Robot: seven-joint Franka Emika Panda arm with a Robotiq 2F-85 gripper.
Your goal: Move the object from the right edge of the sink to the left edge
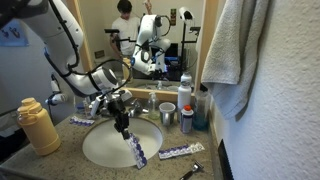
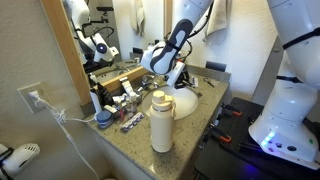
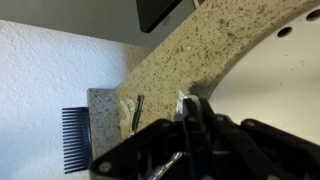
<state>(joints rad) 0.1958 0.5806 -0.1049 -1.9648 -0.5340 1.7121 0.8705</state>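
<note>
The object, a purple-blue and white blister strip [image 1: 137, 152], hangs tilted from my gripper [image 1: 123, 126] above the right part of the oval white sink [image 1: 95, 150]. The gripper is shut on the strip's upper end. In the wrist view the shut fingers [image 3: 190, 110] fill the lower frame, with a white tip of the strip [image 3: 185, 97] showing between them, over the sink's rim [image 3: 270, 70]. In an exterior view the gripper [image 2: 178, 78] hovers over the sink [image 2: 187, 104]; the strip is hard to make out there.
A slimmer purple-white strip [image 1: 180, 152] and a small dark razor-like item [image 1: 190, 172] lie on the granite at the sink's right. A yellow bottle [image 1: 38, 125] stands at the left. Cups, bottles and the chrome faucet [image 1: 150, 98] crowd the back edge. A towel [image 1: 235, 45] hangs at right.
</note>
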